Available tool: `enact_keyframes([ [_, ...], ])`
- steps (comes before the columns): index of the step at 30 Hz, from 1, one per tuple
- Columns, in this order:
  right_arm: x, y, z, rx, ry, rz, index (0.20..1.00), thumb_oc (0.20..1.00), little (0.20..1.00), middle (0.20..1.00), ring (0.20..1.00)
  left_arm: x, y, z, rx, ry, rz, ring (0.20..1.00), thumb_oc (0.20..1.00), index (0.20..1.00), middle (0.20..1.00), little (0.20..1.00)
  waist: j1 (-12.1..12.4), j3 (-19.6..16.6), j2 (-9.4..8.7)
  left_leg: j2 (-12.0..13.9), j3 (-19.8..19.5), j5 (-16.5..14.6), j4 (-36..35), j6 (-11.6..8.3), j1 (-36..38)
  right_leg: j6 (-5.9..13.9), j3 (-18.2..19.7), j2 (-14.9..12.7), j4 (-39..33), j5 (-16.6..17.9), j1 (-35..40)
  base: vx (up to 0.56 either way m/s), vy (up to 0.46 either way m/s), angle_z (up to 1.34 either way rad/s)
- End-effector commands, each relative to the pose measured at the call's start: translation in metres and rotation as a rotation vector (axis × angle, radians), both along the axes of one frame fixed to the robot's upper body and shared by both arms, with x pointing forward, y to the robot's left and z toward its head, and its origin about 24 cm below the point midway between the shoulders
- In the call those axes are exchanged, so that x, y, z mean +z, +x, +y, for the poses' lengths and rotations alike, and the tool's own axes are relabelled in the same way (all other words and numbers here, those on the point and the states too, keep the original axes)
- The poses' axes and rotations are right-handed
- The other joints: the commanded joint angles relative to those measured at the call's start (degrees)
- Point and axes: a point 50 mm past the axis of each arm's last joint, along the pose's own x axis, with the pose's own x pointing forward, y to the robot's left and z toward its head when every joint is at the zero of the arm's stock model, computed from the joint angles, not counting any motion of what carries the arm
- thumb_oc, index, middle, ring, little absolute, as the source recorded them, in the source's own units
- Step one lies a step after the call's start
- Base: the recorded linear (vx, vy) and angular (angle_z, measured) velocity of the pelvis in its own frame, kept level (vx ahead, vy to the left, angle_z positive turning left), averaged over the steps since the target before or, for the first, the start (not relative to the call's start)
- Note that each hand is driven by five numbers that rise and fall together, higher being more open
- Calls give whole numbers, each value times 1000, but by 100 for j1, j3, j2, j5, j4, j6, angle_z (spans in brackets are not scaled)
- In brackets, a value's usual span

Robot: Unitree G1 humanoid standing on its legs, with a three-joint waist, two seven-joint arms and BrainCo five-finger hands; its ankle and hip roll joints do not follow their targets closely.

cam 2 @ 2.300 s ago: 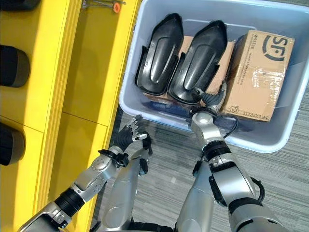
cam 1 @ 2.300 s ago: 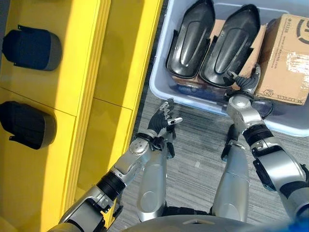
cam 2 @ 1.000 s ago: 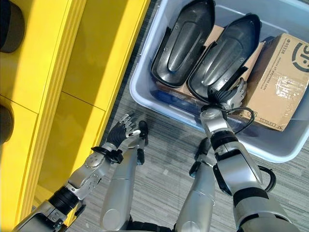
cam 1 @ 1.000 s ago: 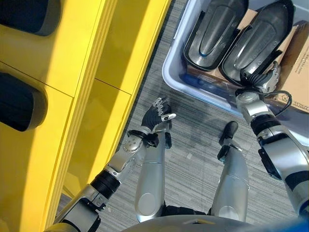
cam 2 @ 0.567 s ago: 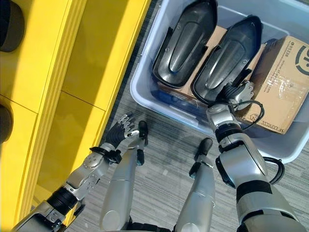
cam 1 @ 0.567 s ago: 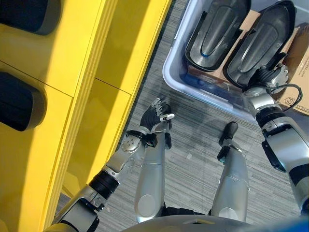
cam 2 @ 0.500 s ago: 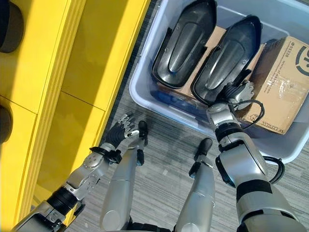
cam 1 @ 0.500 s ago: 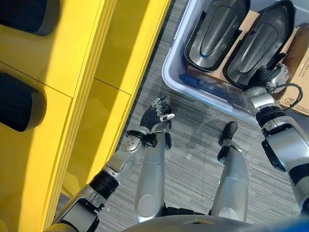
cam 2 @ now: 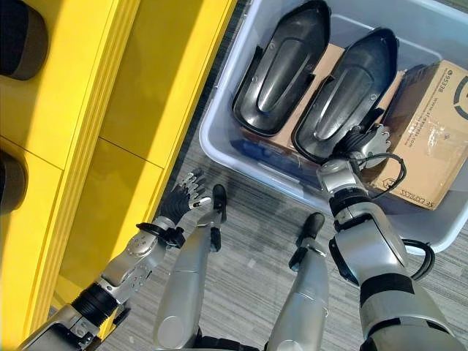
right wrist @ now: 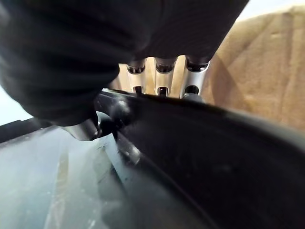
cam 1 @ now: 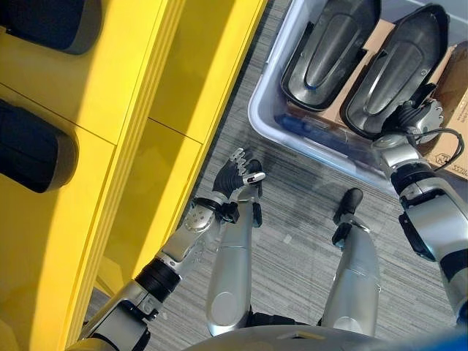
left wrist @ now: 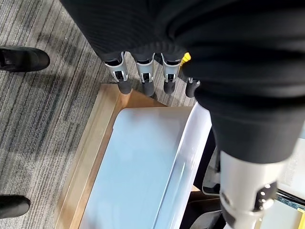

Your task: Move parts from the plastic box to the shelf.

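A blue-grey plastic box stands on the floor at the upper right. In it two long black parts lie side by side, the left part and the right part. My right hand is at the near end of the right part. Its fingers are curled over the part's rim, with the thumb on the near side. Low over the floor between the shelf and the box hangs my left hand, open and holding nothing. The yellow shelf fills the left side.
Two dark parts lie on the yellow shelf. A taped cardboard box stands in the plastic box right of the black parts, which rest on flat cardboard. Grey carpet runs between shelf and box. A dark shoe shows in the left wrist view.
My right hand has moved a little at the near end of the right black part and curled over its edge. The camera has shifted. The left hand has moved a little sideways.
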Motion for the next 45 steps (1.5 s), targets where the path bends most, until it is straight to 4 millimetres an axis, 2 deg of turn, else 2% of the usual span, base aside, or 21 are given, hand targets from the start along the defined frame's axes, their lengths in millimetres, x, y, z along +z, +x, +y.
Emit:
enact_keyframes([
  [1, 9, 6, 42, 172, -22, -194, 200, 200, 200, 200, 200, 10, -10, -9, -62, -23, -81, 1000, 1000, 1000, 1000, 1000, 178, 258, 223, -441, 449, -556, -370, 296, 445, -225, -158, 305, 808, -797, 270, -17, -44, -9],
  [3, 15, 6, 46, 188, -18, -253, 200, 200, 200, 200, 200, 10, -11, -9, -58, -21, -79, 1000, 1000, 1000, 1000, 1000, 150, 258, 205, -438, 464, -562, -390, 292, 507, -224, -154, 315, 783, -796, 312, -5, -48, -13],
  [4, 25, -2, 59, 215, -7, -400, 200, 200, 200, 200, 200, 5, -15, -9, -41, -26, -70, 1000, 1000, 1000, 1000, 1000, -10, 258, 119, -398, 530, -570, -467, 259, 799, -199, -87, 378, 682, -789, 501, 5, -49, -13],
  [7, 27, -11, 63, 217, -23, -469, 200, 200, 200, 200, 200, 1, -17, -9, -30, -30, -61, 1000, 1000, 1000, 1000, 1000, -130, 258, 82, -366, 574, -562, -542, 230, 1014, -190, -31, 407, 615, -774, 632, 8, -38, -25],
  [10, 40, -24, 70, 229, -104, -564, 200, 200, 200, 200, 200, -3, -19, -8, -18, -46, -44, 1000, 1000, 1000, 1000, 1000, -336, 258, 80, -305, 689, -538, -691, 168, 1432, -163, 23, 383, 504, -770, 883, 31, -11, -21],
  [14, 47, -31, 72, 234, -142, -601, 200, 200, 200, 200, 200, -5, -20, -7, -11, -60, -34, 1000, 1000, 1000, 1000, 1000, -454, 258, 113, -295, 743, -519, -760, 122, 1690, -174, 57, 370, 476, -792, 1044, 23, -11, -19],
  [20, 52, -33, 67, 243, -82, -610, 200, 200, 200, 200, 200, -8, -21, -9, -21, -74, -17, 1000, 1000, 1000, 1000, 1000, -573, 258, 170, -286, 761, -532, -816, 53, 2058, -191, 104, 343, 465, -856, 1298, 30, -5, -4],
  [26, 45, -30, 60, 280, 50, -567, 200, 200, 200, 200, 200, -8, -22, -8, -28, -76, -7, 1000, 1000, 1000, 1000, 1000, -624, 258, 221, -278, 755, -508, -920, 10, 2359, -217, 96, 321, 451, -887, 1495, 11, -5, -4],
  [29, 32, -22, 61, 403, 305, -523, 200, 200, 200, 200, 200, -9, -23, -5, -30, -63, -4, 1000, 1000, 1000, 1000, 1000, -625, 258, 199, -255, 747, -511, -969, -12, 2536, -235, 68, 313, 421, -890, 1627, 0, 0, 0],
  [31, 25, -20, 65, 481, 404, -507, 200, 200, 200, 200, 200, -9, -23, -3, -27, -59, -1, 1000, 1000, 1000, 1000, 1000, -623, 258, 167, -235, 739, -513, -997, -20, 2648, -237, 45, 305, 398, -888, 1723, -4, -16, 1],
  [36, 19, -18, 74, 613, 528, -482, 200, 200, 200, 200, 200, -11, -23, 4, -13, -40, 8, 1000, 1000, 1000, 1000, 1000, -631, 258, 99, -196, 719, -501, -1080, -46, 2931, -240, -15, 303, 307, -875, 1999, 5, -8, 2],
  [40, 17, -22, 93, 781, 594, -453, 200, 200, 200, 200, 200, -15, -24, 14, 21, -34, 22, 1000, 1000, 1000, 1000, 1000, -638, 258, 14, -128, 679, -445, -1243, -82, 3315, -251, -80, 326, 183, -873, 2386, 8, 28, 7],
  [42, 17, -25, 106, 855, 619, -435, 200, 200, 200, 200, 200, -16, -26, 19, 40, -35, 30, 1000, 1000, 1000, 1000, 1000, -613, 258, 3, -59, 697, -321, -1316, -51, 3401, -317, -177, 376, 87, -752, 2515, -40, 56, 17],
  [45, 10, -34, 131, 977, 686, -389, 200, 200, 200, 200, 200, -22, -30, 29, 73, -12, 40, 1000, 1000, 1000, 1000, 1000, -562, 257, -135, -25, 674, -323, -1364, -46, 3680, -316, -282, 390, -61, -725, 2908, 39, 60, 11],
])
